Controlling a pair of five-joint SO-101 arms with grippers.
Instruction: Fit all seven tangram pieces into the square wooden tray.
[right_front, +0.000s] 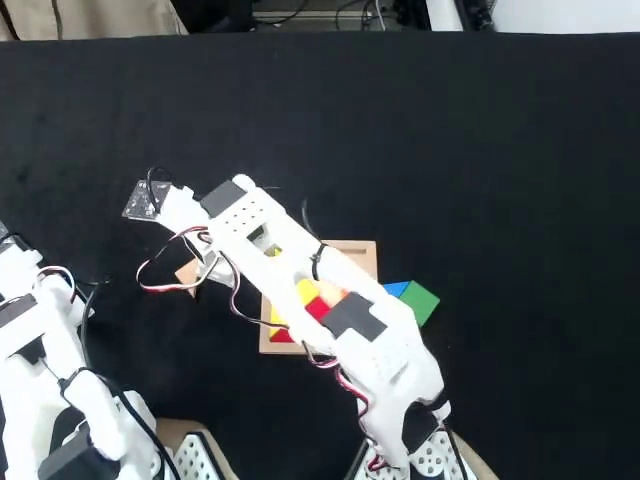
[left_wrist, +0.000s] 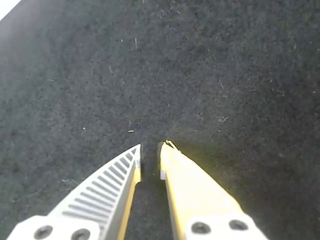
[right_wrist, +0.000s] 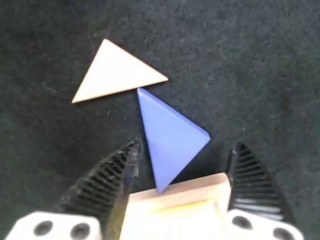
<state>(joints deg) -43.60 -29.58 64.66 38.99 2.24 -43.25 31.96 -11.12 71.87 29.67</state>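
Black cloth (right_front: 480, 150), tray (right_front: 362, 248) mid-frame. Right gripper (right_wrist: 186, 146) wide astride blue triangle (right_wrist: 170, 132) touching tray rim. Risk: slanted edges may squirt piece toward tan triangle (right_wrist: 117, 72) on closing. Left gripper (left_wrist: 151, 147) narrow, empty.

Setting: robotics lab bench, tabletop manip. rig. Evidence: table (right_front: 480, 130) draped edge to edge w/ plain black cloth, lint-flecked in left wrist view. 2 white plastic arms, left arm (right_front: 40, 350) and right arm (right_front: 300, 290), mounted side by side at near edge on perforated base plates (right_front: 190, 455). Exposed red/white/black wiring (right_front: 165, 275) looped loose along right arm. Small bare circuit board (right_front: 145, 200) at its wrist end. Cable tangle (right_front: 330, 12) behind far table edge. Beige fabric (right_front: 90, 18) at far corner. Test props, not household goods: wooden tray (right_front: 362, 250) w/ coloured pieces (right_front: 310, 295) inside, green piece (right_front: 420, 300) just beside it.
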